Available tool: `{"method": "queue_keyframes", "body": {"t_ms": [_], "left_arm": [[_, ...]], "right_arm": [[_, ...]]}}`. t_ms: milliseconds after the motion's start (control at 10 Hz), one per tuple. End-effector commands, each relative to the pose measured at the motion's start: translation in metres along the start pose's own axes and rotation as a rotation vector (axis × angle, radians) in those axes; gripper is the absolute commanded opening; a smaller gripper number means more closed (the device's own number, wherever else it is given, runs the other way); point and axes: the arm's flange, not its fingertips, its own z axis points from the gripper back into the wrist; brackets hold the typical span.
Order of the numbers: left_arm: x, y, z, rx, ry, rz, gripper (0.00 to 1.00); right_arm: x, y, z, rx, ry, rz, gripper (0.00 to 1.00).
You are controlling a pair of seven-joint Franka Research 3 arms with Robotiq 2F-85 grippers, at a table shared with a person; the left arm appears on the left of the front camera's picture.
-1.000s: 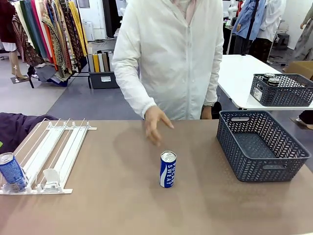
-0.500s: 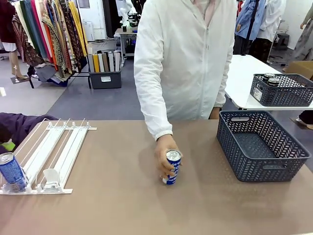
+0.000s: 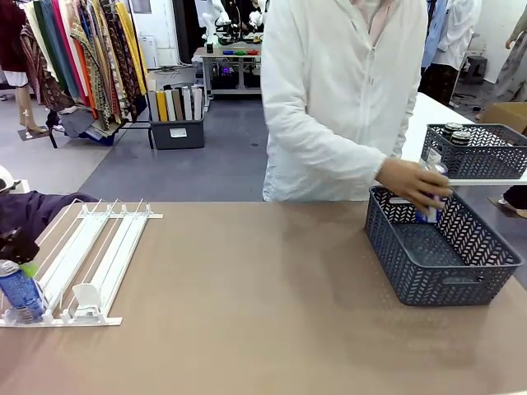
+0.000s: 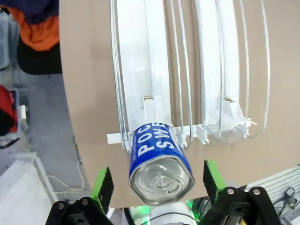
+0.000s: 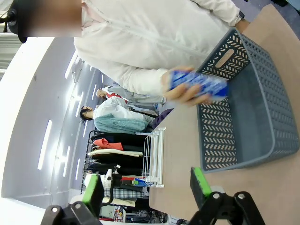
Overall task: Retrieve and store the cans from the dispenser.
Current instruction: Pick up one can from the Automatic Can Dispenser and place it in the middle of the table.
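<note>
since a second ago the blue can (image 3: 429, 207) has left the bare counter (image 3: 247, 321) right of the dispenser (image 3: 90, 255). the person's hand (image 3: 409, 183) now holds it far to the dispenser's right, over the grey basket (image 3: 445, 284). a second can (image 4: 159, 161) stands upright at the dispenser's near end, in an outer lane, against the end stop. the left jaws are spread wide, one green pad on each side of that can and apart from it. the right jaws are spread too, with nothing between them, well right of the dispenser. the second can looks light, stiff but thin-walled, and smooth, so probably slippery and easy to dent. the mid body seems the best place to take it, pads square on opposite sides, with only gentle squeeze.
</note>
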Motion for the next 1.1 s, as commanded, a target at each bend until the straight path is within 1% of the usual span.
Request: {"method": "queue_keyframes", "body": {"t_ms": [0,500,600,700,800,1000], "left_arm": [[-0.0176,-0.0002,-0.0189,0.009,0.01,0.03,1.0],[-0.0141,-0.0029,-0.0243,0.026,0.031,0.012,1.0],[-0.0133,-0.0037,-0.0251,0.034,0.019,0.008,0.72],[-0.0132,-0.0038,-0.0249,0.03,0.017,0.01,0.15],[-0.0132,-0.0038,-0.0253,0.032,0.015,0.01,0.0],[-0.0126,-0.0025,-0.0252,0.041,0.012,0.015,0.0]], "right_arm": [[0.0034,0.004,-0.0023,0.025,-0.018,0.01,1.0],[0.0034,0.004,-0.0023,0.025,-0.018,0.01,1.0],[0.0034,0.004,-0.0023,0.025,-0.018,0.01,1.0],[0.0034,0.004,-0.0023,0.025,-0.018,0.01,1.0],[0.0034,0.004,-0.0023,0.025,-0.018,0.01,1.0],[0.0034,0.004,-0.0023,0.025,-0.018,0.01,1.0]]}}
